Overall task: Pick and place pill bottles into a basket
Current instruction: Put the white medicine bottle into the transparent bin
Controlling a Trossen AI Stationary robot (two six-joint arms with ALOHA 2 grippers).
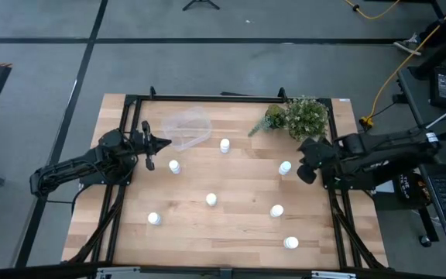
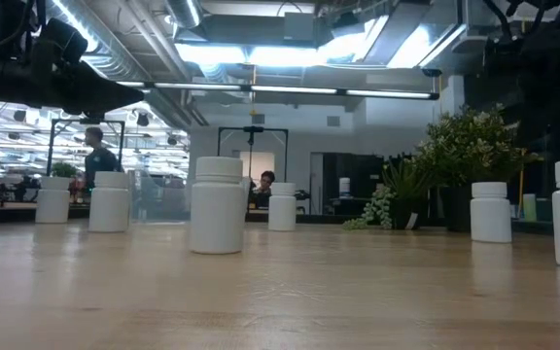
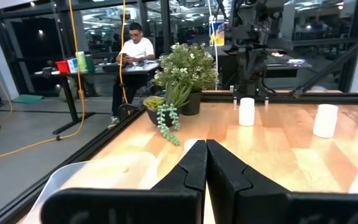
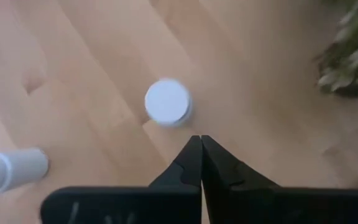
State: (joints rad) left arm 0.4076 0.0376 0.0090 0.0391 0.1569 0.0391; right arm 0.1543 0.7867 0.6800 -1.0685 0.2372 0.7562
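progress: none placed, shallow clear-plastic basket [image 1: 187, 129] empty | seven small white capped pill bottles [image 1: 211, 199] all on wooden counter [image 1: 231, 232] | left tool [image 1: 149, 149] pinched closed, empty, beside basket | right tool [image 1: 307, 171] pinched closed, empty, near one bottle [image 4: 168, 102]

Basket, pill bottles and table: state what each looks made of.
Basket: clear, glossy plastic, since the wood shows through it. Pill bottles: opaque white plastic, smooth matte by the look, with ridged caps. Table: light wood or wood laminate, with visible plank grain and a faint sheen; which one is unclear.
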